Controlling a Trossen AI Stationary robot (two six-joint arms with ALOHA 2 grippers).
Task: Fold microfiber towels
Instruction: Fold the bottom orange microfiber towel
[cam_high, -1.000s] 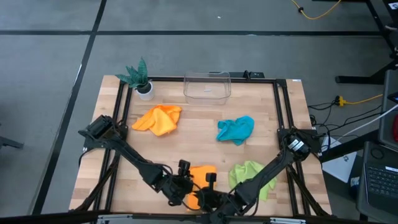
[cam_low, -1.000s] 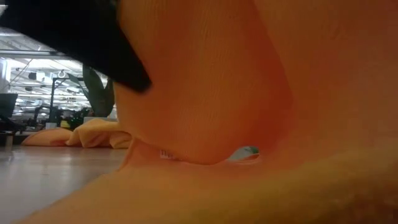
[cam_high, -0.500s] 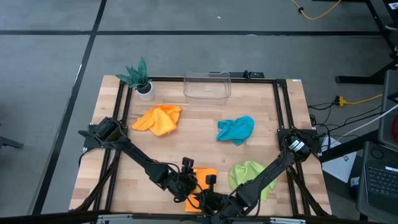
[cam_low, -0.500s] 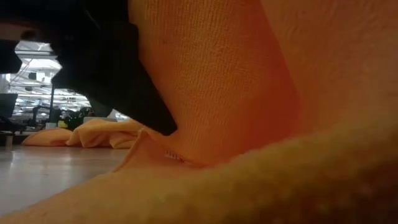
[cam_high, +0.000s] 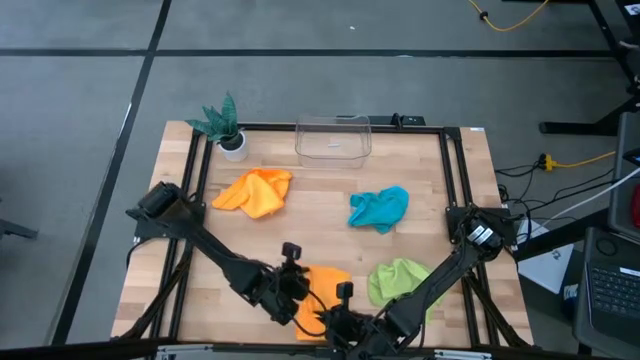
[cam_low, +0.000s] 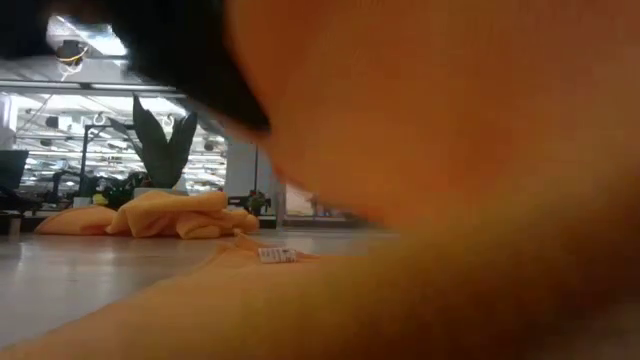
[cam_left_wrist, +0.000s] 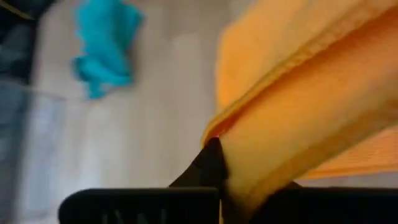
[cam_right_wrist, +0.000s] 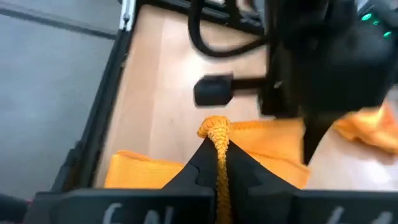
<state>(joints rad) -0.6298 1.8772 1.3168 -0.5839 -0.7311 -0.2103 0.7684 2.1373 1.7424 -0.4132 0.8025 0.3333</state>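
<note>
Slatted wooden table (cam_high: 330, 195); grey concrete floor (cam_high: 300, 80)

The wooden table (cam_high: 320, 225) carries two orange towels (cam_high: 255, 192), a teal towel (cam_high: 379, 208), a green towel (cam_high: 398, 280), a potted plant (cam_high: 224, 125) and a clear bin (cam_high: 333, 139).

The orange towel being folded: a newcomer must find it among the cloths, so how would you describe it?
On the wooden table, look to the near edge, where both arms meet. The orange towel lies there, pinched by the left gripper and right gripper. The other orange towel sits untouched near the plant.
</note>
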